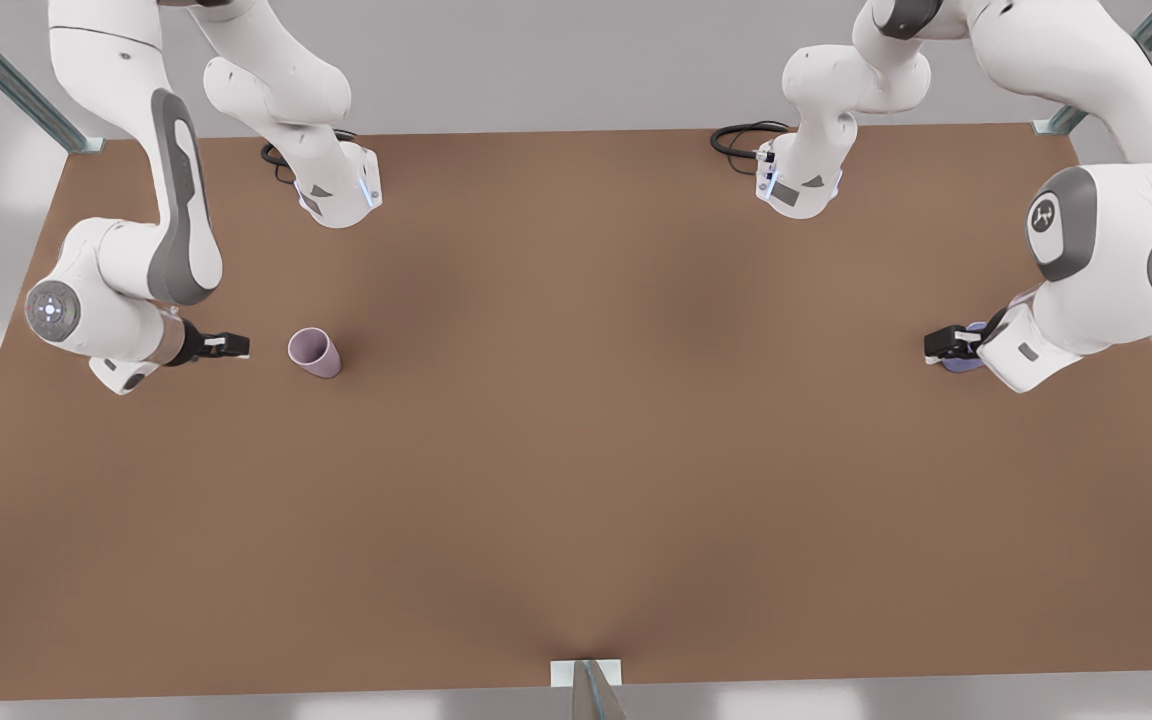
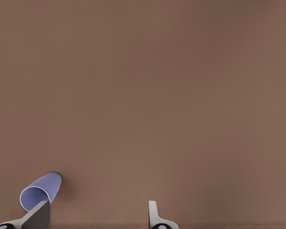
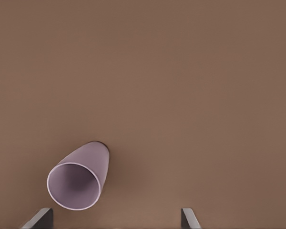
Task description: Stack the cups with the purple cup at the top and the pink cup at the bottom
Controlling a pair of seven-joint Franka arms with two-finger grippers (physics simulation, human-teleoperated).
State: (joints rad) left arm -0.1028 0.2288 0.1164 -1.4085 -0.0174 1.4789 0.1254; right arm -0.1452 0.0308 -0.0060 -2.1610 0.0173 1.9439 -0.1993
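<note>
The left gripper (image 1: 939, 345) sits at the right edge of the front view, its fingers (image 2: 38, 215) spread wide with nothing between them. In the left wrist view one finger overlaps the rim of the purple cup (image 2: 41, 191), while the other finger stands well off to the side. In the front view that cup (image 1: 962, 360) shows as a lavender patch tucked partly under the gripper's black fingers and the white wrist, low on the worktop (image 1: 586, 450) at the frame's right.

The right gripper (image 1: 233, 345) is at the left of the front view, pointing toward the frame's centre. Its fingers (image 3: 40, 218) are also parted and hold nothing. The pink cup (image 1: 315, 352) stands just beside the fingertips, apart from them, upright on the brown worktop with its open mouth up. In the right wrist view the pink cup (image 3: 78, 176) lies ahead of the fingers, nearer to one of them, its mouth toward the camera.

The two cups are well apart, at opposite sides of the worktop. Both arms reach in from bases at the upper edge of the front view.
</note>
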